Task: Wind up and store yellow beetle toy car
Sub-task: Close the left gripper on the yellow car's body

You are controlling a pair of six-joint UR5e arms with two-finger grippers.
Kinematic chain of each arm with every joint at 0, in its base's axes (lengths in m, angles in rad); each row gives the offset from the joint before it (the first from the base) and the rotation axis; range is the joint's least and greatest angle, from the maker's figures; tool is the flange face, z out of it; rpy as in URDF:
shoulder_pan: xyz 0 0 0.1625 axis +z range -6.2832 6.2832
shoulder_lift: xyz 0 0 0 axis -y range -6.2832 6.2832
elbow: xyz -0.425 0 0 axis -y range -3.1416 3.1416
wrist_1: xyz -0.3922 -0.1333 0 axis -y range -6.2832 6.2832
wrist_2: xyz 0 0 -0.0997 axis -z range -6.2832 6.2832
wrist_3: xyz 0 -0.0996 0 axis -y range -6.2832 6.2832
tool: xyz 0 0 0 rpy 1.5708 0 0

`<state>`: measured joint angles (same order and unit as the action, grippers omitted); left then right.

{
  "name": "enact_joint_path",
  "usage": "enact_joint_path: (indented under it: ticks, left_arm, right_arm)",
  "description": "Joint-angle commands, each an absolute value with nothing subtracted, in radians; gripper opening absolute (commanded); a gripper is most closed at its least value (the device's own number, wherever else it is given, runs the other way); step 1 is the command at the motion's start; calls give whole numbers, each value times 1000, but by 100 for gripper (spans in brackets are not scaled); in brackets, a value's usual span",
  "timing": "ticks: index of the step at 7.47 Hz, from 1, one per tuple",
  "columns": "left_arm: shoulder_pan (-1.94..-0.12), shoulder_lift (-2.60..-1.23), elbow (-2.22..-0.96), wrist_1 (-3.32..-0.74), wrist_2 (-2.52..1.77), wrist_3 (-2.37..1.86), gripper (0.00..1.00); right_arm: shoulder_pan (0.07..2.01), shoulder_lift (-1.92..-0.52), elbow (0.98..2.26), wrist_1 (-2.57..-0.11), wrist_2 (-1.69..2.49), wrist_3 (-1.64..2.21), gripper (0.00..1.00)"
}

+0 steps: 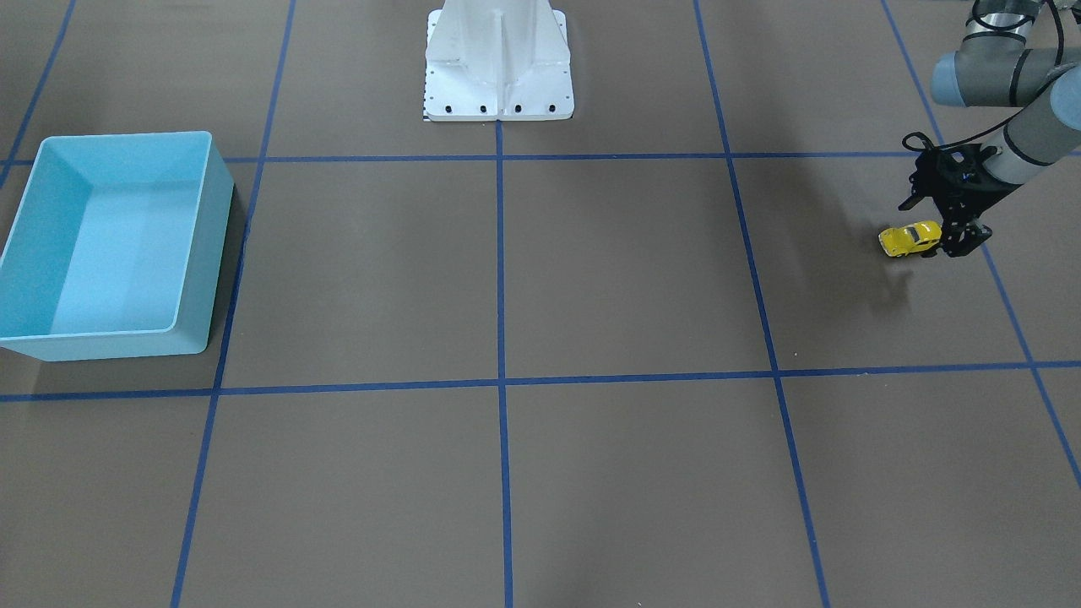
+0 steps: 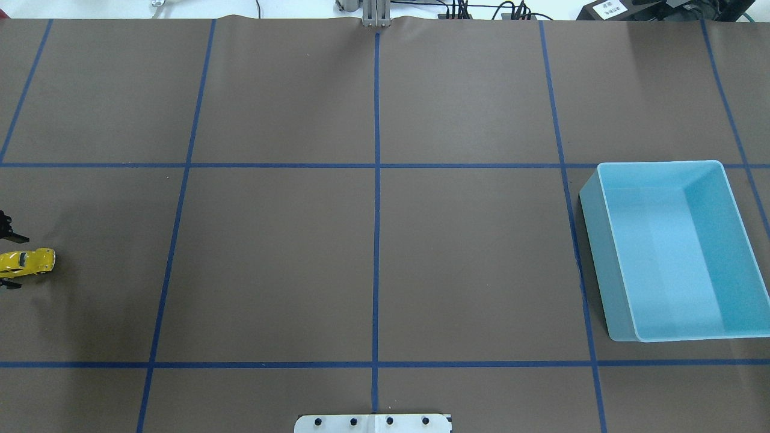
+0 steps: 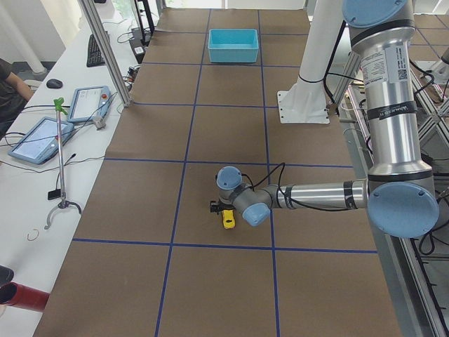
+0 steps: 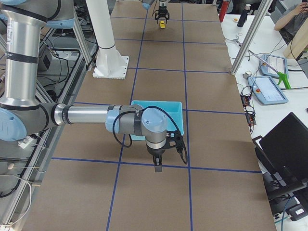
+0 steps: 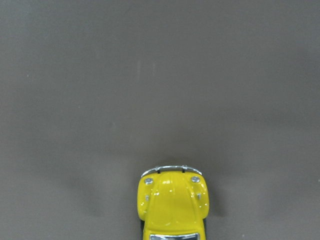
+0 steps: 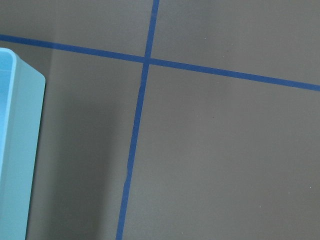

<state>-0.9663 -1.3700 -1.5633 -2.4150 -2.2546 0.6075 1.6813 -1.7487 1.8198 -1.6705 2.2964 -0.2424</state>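
Fingers of the left gripper stand one on each side of the rear of the tiny glossy yellow beetle toy car but do not pinch it. The car's rounded nose and chrome bumper point away from the wrist. The car sits on the brown paper-covered table at the robot's far left end, inside a square of the blue tape grid. A soft shadow lies beneath it. Its wheels rest on the surface. The left arm reaches out nearly level from the robot's side of the table to this spot. The right gripper hangs pointing straight down over the table at the robot's right end, just beside the light blue rectangular plastic bin and outside it, above a crossing of tape lines. It shows only in the side view, and I cannot tell whether its fingers are spread or pressed together. The bin stands upright on the table, well apart from the car, with the full width of the grid between them.
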Motion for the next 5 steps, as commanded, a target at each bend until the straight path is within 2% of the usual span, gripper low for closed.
enact_joint_path:
  ticks: [1, 5]
  left_arm:
    - [-956, -1387, -1546, -2414, -2250, 607, 95]
    - [-940, -1402, -1537, -2413, -2247, 572, 91]
  right_arm:
    - [1683, -1749, 1819, -1671, 2296, -242, 100]
    - [1681, -1752, 1818, -1671, 2296, -242, 100]
